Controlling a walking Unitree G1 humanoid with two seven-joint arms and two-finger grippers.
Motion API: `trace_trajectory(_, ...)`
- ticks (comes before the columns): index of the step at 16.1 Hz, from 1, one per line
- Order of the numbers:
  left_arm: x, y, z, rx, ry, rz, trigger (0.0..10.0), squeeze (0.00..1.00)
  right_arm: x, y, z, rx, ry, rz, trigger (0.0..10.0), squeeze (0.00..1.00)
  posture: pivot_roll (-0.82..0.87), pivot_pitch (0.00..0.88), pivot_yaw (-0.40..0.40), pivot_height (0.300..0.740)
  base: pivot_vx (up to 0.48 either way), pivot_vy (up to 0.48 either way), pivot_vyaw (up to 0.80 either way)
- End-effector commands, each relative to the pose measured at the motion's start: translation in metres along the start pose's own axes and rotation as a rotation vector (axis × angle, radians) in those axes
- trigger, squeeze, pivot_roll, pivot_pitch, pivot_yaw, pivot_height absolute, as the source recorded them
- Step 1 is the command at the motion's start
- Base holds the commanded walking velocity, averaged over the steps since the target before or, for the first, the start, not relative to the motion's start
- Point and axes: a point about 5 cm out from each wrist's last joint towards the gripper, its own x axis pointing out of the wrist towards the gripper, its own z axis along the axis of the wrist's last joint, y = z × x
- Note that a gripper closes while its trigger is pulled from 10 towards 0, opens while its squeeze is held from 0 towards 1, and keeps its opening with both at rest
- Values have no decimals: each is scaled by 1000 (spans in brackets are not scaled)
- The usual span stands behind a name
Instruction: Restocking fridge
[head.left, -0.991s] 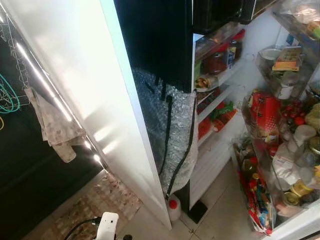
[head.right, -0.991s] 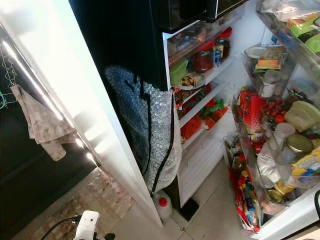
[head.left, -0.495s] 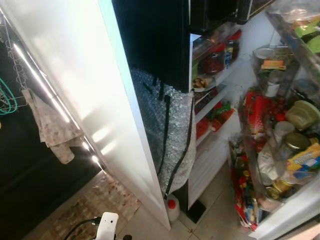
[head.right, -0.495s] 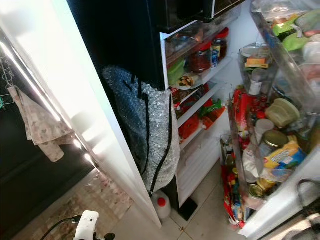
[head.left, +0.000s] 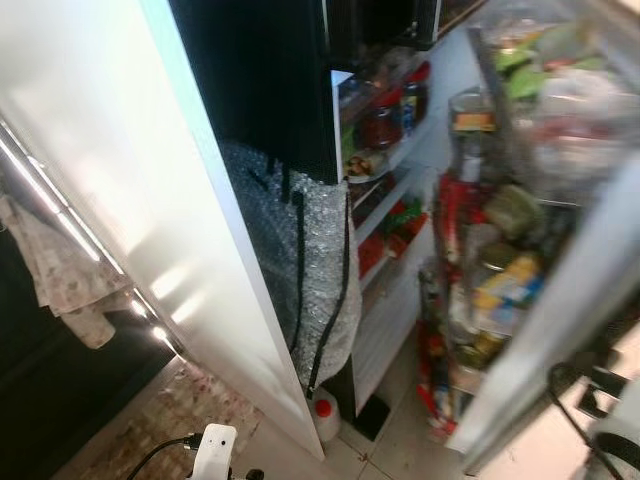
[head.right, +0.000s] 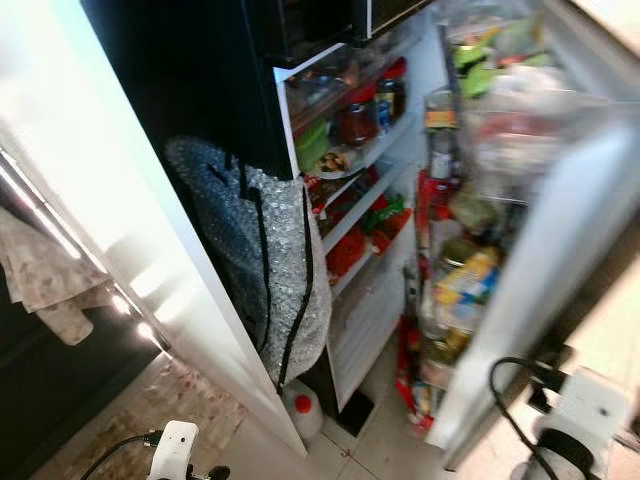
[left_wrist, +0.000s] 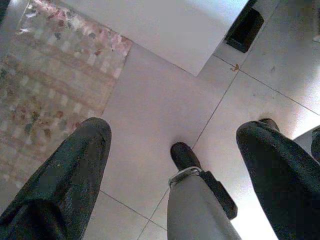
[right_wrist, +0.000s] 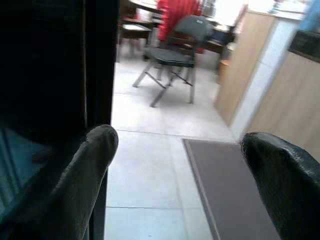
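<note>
One fridge (head.left: 400, 150), one bubble-wrap bag (head.left: 300, 260), one chair (right_wrist: 172, 50)

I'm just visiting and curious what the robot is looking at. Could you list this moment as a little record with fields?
Place: kitchen, tiled floor
Fridge: open, shelves full of jars and packets
Fridge door: its racks packed with food, blurred
Bubble-wrap bag: hanging beside the fridge
White jug with red cap: on the floor below the bag
Cloth: hanging at far left
Left gripper: fingers open, over the floor
Right gripper: fingers open, holding nothing
</note>
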Motion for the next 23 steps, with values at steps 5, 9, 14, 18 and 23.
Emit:
trace_trajectory(5,-1,6,-3,8,19,16,10000,0,7,59,41,113,-122,367,10000,0,-275,0,105,740,0,0,0)
trace_trajectory(9,-1,5,-2,2,16,18,10000,0,-9,121,62,65,-172,794,10000,0,-262,0,85,740,0,0,0)
trace_trajectory(14,-1,6,-2,-20,7,36,10000,0,-30,174,75,29,-217,1144,10000,0,-228,0,61,740,0,0,0)
trace_trajectory(18,-1,7,-2,-20,8,41,10000,0,-38,202,80,-9,-250,1305,10000,0,-220,0,68,740,0,0,0)
trace_trajectory(23,-1,9,-1,-17,6,47,10000,0,-36,223,84,-12,-247,1381,10000,0,-200,0,66,740,0,0,0)
